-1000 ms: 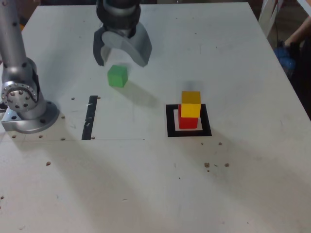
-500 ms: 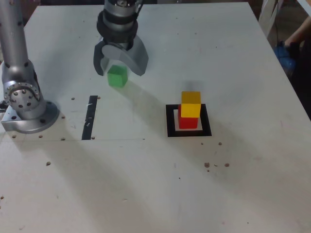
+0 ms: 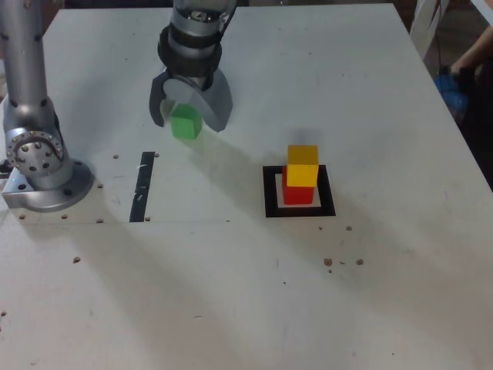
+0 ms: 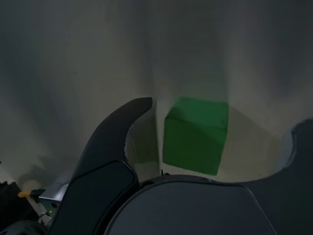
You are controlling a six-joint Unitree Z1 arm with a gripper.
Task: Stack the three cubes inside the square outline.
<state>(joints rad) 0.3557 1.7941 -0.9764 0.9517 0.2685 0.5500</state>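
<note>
1. The green cube point(image 3: 186, 123) is sitting on the tabletop point(image 3: 370, 92) toward its far edge, well apart from the other 2 cubes.
2. The gripper point(image 3: 189, 117) is straddling it with its fingers point(image 4: 115, 134) spread wide, gaps showing on both sides in the wrist view, so nothing is being gripped.
3. The yellow cube point(image 3: 302, 166) is resting on the red cube point(image 3: 296, 193), slightly offset.
4. That red cube is standing inside the square outline point(image 3: 270, 193) near the tabletop's middle.
5. A black strip point(image 3: 142, 187) is lying beside the arm's base point(image 3: 42, 181) at the exterior view's left.
</note>
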